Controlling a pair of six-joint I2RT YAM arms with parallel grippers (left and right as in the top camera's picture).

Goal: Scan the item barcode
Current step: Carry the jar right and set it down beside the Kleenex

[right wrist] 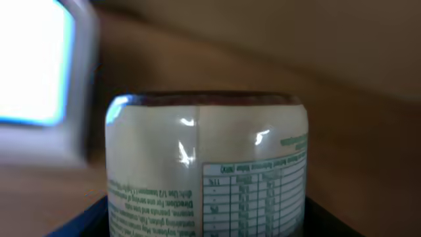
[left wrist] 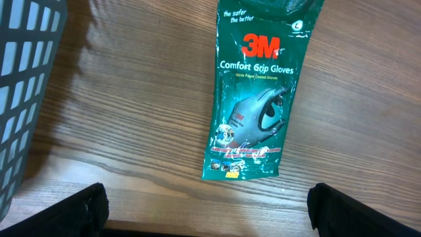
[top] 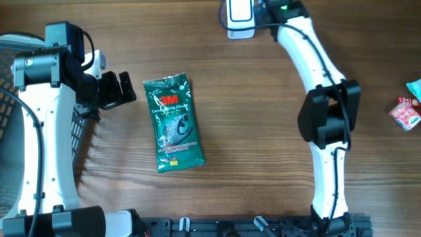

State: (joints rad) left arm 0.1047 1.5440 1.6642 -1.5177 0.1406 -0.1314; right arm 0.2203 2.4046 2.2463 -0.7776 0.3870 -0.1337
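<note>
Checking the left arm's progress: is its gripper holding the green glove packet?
No, the green glove packet lies flat on the table, apart from the open left gripper.

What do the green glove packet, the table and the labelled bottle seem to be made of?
The green glove packet looks like thin glossy plastic film: crinkles and glare. The table is matte wood or wood-look laminate, showing grain lines. The labelled bottle has a glossy label with highlights; its body, maybe plastic, is hidden.
</note>
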